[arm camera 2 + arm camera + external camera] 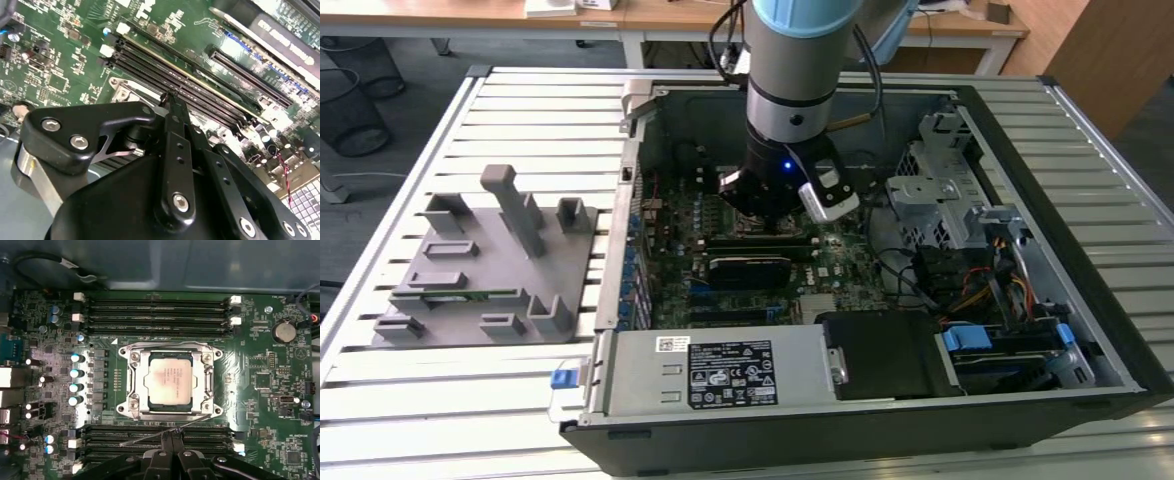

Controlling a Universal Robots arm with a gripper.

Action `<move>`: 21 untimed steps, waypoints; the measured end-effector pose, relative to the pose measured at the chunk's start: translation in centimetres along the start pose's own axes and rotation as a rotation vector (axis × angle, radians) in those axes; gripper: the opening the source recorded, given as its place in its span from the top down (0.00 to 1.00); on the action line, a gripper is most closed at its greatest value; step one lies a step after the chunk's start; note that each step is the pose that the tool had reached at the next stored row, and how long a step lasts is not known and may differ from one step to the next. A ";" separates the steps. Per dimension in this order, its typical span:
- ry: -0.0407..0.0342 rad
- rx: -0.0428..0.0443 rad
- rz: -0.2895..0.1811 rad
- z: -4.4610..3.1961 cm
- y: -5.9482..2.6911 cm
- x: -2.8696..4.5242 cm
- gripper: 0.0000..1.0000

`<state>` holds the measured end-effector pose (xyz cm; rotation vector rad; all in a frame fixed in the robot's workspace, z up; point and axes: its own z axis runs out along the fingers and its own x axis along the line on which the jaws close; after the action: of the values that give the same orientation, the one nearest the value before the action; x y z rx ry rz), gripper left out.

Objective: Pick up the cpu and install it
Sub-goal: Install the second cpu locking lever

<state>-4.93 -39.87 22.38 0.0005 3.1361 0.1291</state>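
Note:
The cpu (pixel 169 378), a flat square chip with a silver top, lies seated in the motherboard socket, with the socket's metal frame (pixel 134 390) around it. A thin wire lever (pixel 150 436) runs along the socket's edge, over the memory slots. My gripper (pixel 171 436) hangs just above that lever and beside the socket, its two black fingers pressed together with nothing between them. In the second wrist view the gripper (pixel 170 97) points down at the board by the socket's corner. In the exterior view the gripper (pixel 767 215) is low inside the open computer case (pixel 987 110).
Rows of black memory slots (pixel 155 315) flank the socket on both sides. A drive cage (pixel 941 190) and cables stand at the exterior view's right, a power supply (pixel 720 370) at the case's front. A grey fixture tray (pixel 480 265) sits outside the case on the slatted table.

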 end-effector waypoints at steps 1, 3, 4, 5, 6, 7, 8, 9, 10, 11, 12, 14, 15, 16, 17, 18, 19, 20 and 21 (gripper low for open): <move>0.0000 -0.0001 0.000 0.03 0.00 0.11 0.89; 0.0000 0.0000 0.000 0.11 -0.01 0.40 0.89; 0.0001 0.0000 0.000 0.17 -0.01 0.59 0.89; 0.0001 -0.0009 0.000 0.24 -0.02 0.76 0.89; 0.0000 -0.0038 0.000 0.34 -0.03 0.92 0.89; 0.0000 -0.0073 0.000 0.44 -0.04 1.03 0.89; 0.0001 -0.0109 0.000 0.52 -0.05 1.16 0.89; 0.0000 -0.0130 0.000 0.61 -0.05 1.29 0.89; -0.0001 -0.0136 0.000 0.70 -0.05 1.38 0.89; 0.0000 -0.0139 0.000 0.78 -0.07 1.47 0.89; 0.0000 -0.0143 0.000 0.83 -0.08 1.51 0.89; 0.0000 -0.0156 0.000 0.89 -0.11 1.54 0.89; 0.0000 -0.0158 0.000 0.89 -0.13 1.54 0.89; 0.0000 -0.0161 0.000 0.90 -0.13 1.54 0.89; 0.0001 -0.0170 0.000 0.91 -0.15 1.54 0.89; 0.0000 -0.0183 0.000 0.94 -0.15 1.54 0.89; 0.0001 -0.0201 0.000 0.96 -0.17 1.56 0.89; 0.0000 -0.0211 0.000 1.01 -0.18 1.58 0.89; -0.0001 -0.0217 0.000 1.07 -0.20 1.60 0.89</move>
<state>-6.53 -39.98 21.29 0.0000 3.1344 0.1631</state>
